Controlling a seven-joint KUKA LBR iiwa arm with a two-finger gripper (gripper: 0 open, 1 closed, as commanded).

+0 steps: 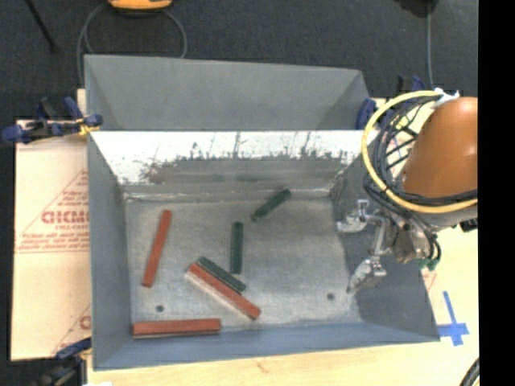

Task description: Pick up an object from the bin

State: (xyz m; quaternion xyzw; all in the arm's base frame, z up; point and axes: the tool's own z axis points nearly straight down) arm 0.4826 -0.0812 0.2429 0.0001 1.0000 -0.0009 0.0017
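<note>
My gripper (359,246) hangs at the right side of the bin, close to the right wall, open, with nothing between its fingers. One fingertip (351,220) points left at mid-height and the other (362,275) sits lower. The nearest loose thing is a dark green stick (270,204) lying tilted near the back wall, well to the left of the gripper. A second dark green stick (236,248) lies almost upright in the middle of the floor. Neither touches the gripper.
Left of centre a red stick (224,291) lies slanted with a short dark green stick (222,273) against it. Another red stick (157,248) lies at the left, and a third (176,326) lies along the front wall. The arm enters from the right.
</note>
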